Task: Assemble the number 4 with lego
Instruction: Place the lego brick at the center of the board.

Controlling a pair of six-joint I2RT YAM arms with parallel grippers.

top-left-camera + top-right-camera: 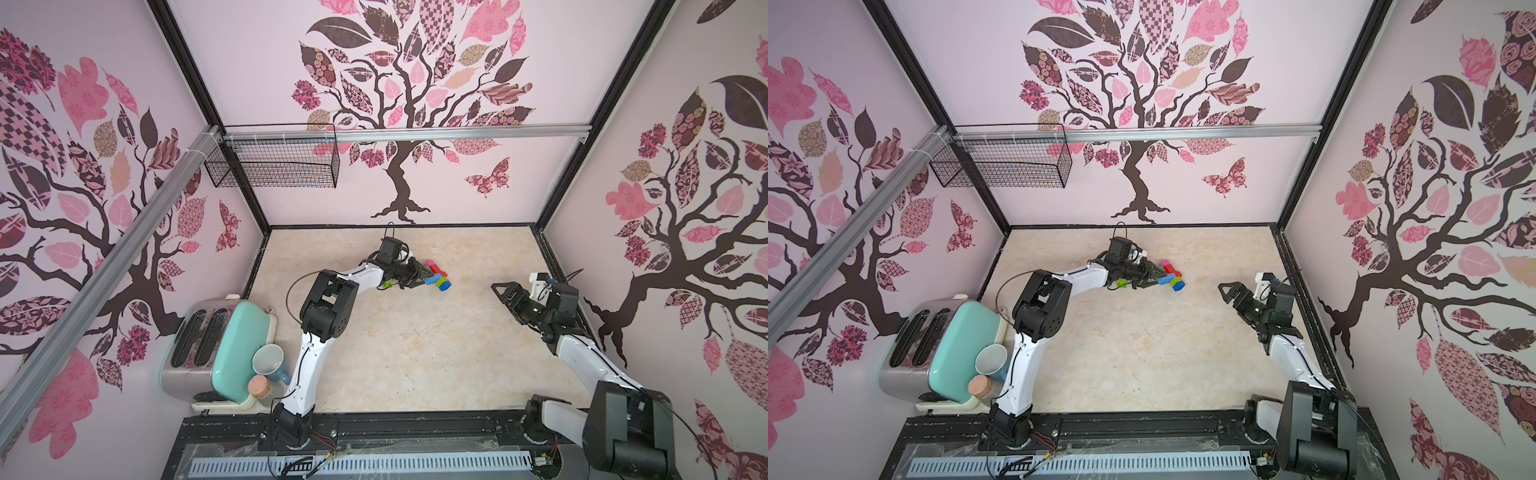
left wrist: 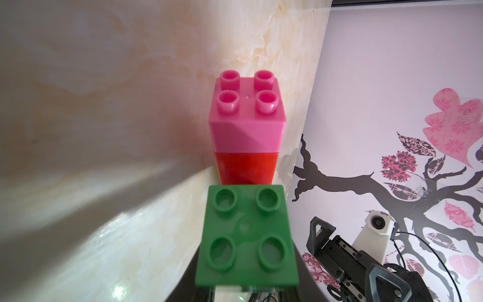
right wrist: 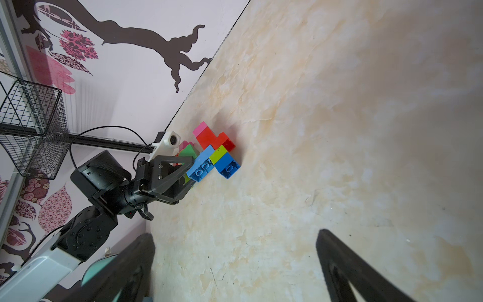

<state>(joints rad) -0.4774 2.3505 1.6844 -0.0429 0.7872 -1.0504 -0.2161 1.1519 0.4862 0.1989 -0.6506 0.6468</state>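
Left tool point(image 1: 424, 276) is out at the brick cluster point(image 1: 439, 277), far middle of the worktop point(image 1: 415, 353), jaws pinching a green brick point(image 2: 247, 235). In the left wrist view the green brick's studs face the camera and it sits just in front of a pink brick point(image 2: 247, 115) stacked on a red brick point(image 2: 245, 167). In the right wrist view the cluster lies on the worktop: red, pink, light blue, lime and dark blue pieces joined. Right tool point(image 1: 500, 291) has its jaws spread wide over bare worktop, well apart from the cluster, near the worktop's right edge.
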